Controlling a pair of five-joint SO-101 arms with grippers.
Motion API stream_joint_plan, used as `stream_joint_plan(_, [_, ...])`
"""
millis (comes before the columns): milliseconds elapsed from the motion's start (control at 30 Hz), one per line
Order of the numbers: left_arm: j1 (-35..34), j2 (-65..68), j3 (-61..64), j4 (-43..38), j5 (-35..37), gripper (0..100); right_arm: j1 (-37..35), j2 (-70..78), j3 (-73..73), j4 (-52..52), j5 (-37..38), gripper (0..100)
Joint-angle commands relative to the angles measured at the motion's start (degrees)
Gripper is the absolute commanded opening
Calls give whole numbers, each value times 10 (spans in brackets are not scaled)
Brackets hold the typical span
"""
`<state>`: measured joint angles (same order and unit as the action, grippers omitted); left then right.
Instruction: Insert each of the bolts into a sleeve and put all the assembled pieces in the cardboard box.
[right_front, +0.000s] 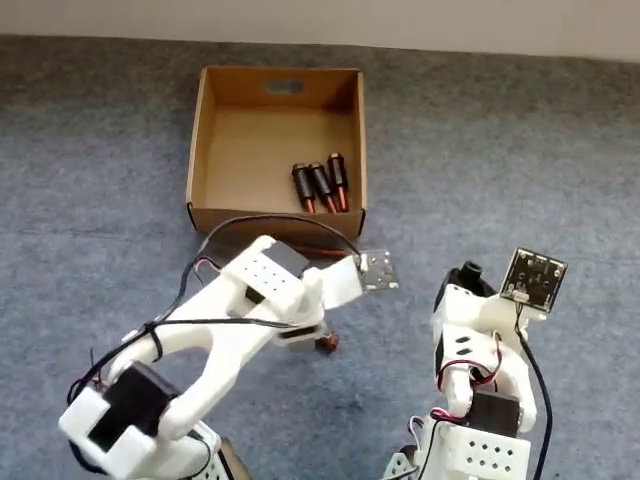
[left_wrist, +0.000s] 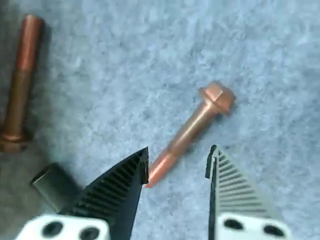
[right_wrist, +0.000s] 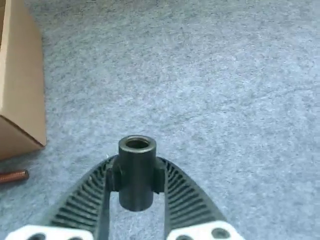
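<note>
My left gripper (left_wrist: 179, 150) is open just above the grey carpet. A copper bolt (left_wrist: 192, 130) lies between its fingertips, threaded end toward the gripper; its head (right_front: 327, 343) peeks out from under the left arm. A second bolt (left_wrist: 20, 85) lies farther off, and a loose black sleeve (left_wrist: 52, 185) rests beside one finger. My right gripper (right_wrist: 136, 165) is shut on a black sleeve (right_wrist: 136, 172), held upright with its bore facing up. The cardboard box (right_front: 200, 150) at the back holds three assembled pieces (right_front: 320, 185).
The box's corner (right_wrist: 20, 85) stands close to the right gripper, with a bolt's end (right_wrist: 12, 176) on the carpet beside it. The right arm (right_front: 480, 330) sits at the near right. Open carpet lies on both sides of the box.
</note>
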<state>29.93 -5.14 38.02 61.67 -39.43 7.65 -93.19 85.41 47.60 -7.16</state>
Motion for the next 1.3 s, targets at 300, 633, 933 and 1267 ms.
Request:
stream_joint_plan(300, [10, 50, -17, -27, -33, 6, 3, -7, -2, -13, -4, 5])
stream_joint_plan(633, [-63, -187, 122, 8, -4, 13, 3, -7, -2, -13, -4, 5])
stream_joint_plan(933, [-135, -227, 182, 9, -4, 191, 3, -8, -2, -12, -4, 5])
stream_joint_plan(1267, [-139, -151, 135, -29, 0, 154, 3, -10, 12, -15, -2, 5])
